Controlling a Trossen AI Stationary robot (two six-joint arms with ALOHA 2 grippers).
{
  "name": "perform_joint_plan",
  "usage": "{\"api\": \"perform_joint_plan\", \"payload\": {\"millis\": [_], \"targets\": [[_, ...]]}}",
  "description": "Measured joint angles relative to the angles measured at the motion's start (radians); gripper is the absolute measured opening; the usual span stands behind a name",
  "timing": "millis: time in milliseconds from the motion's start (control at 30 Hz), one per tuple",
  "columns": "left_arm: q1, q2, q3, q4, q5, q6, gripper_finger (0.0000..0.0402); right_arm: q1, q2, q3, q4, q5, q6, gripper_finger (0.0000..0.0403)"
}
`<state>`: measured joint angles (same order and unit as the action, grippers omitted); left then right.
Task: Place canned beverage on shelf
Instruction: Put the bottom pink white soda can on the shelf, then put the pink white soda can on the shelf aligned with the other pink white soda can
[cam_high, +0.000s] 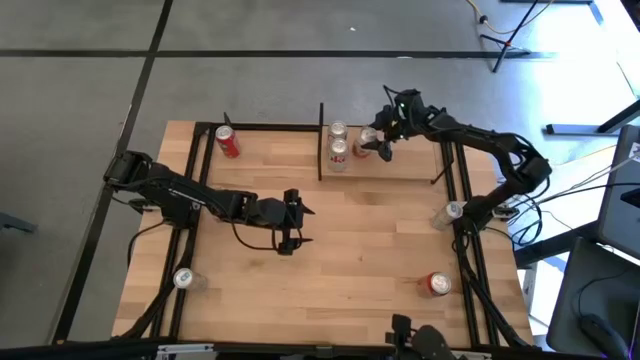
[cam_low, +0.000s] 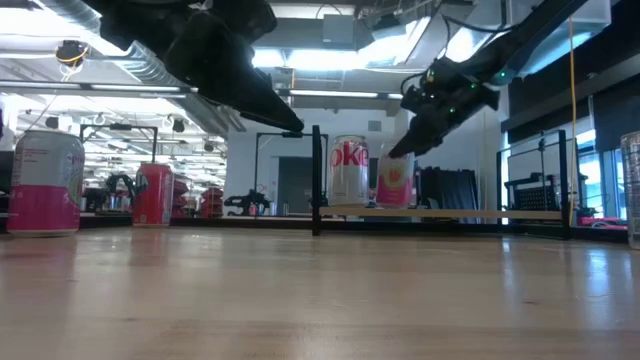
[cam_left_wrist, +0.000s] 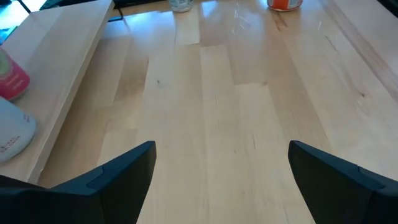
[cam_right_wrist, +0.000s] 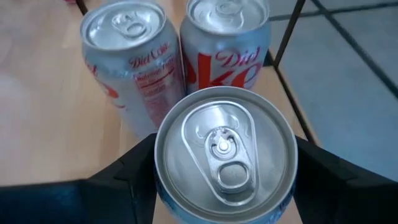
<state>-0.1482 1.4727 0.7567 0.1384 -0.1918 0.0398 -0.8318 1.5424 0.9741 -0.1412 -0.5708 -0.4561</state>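
The shelf (cam_high: 400, 165), a light-wood board with thin black uprights, stands at the table's far middle. Two silver Diet Coke cans (cam_high: 338, 141) stand on its left end; they also show in the right wrist view (cam_right_wrist: 127, 56). My right gripper (cam_high: 378, 146) is over the shelf, shut on a pink-and-silver can (cam_low: 395, 182) just right of those two. My left gripper (cam_high: 297, 221) is open and empty above the table's middle, nearer than the shelf. My right gripper pinches the pink can's upper side wall (cam_right_wrist: 163, 163) between its two fingers, one on each side just below the rim. The fingers (cam_low: 412, 140) slant down from above and from the table's right. The can is upright, its bottom at the shelf board; whether it rests there I cannot tell.
A red can (cam_high: 228, 142) stands at the far left, a silver-topped can (cam_high: 184, 279) at the near left, a clear can (cam_high: 447, 214) by the right edge and a red can (cam_high: 437, 285) at the near right. The shelf's right half (cam_high: 420, 160) is bare.
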Motion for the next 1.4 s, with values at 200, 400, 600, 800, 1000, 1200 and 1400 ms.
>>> {"api": "perform_joint_plan", "payload": {"millis": [200,400,600,800,1000,1200,1400], "targets": [[0.0,0.0,0.0,0.001,0.0,0.009,0.0351,0.0,0.027,0.003,0.035,-0.003,0.003,0.0255],[0.0,0.0,0.0,0.001,0.0,0.014,0.0351,0.001,0.035,0.003,0.048,0.002,0.022,0.0303],[-0.001,0.0,0.0,0.004,0.0,0.016,0.0351,0.001,0.019,0.002,0.055,0.045,0.038,0.0388],[-0.003,0.0,0.0,0.032,0.0,0.002,0.0351,0.015,-0.083,0.001,0.008,0.055,0.038,0.0357],[-0.015,0.0,0.002,0.083,-0.038,-0.063,0.0351,0.059,-0.248,0.001,-0.083,0.118,0.083,0.0346],[-0.058,-0.017,0.148,-0.233,-0.241,-0.191,0.0351,0.24,-0.335,0.001,-0.083,0.177,0.093,0.0346],[-0.072,-0.023,0.397,-0.861,-0.383,-0.551,0.0351,0.397,-0.31,0.001,0.005,0.235,0.127,0.0346]]}}
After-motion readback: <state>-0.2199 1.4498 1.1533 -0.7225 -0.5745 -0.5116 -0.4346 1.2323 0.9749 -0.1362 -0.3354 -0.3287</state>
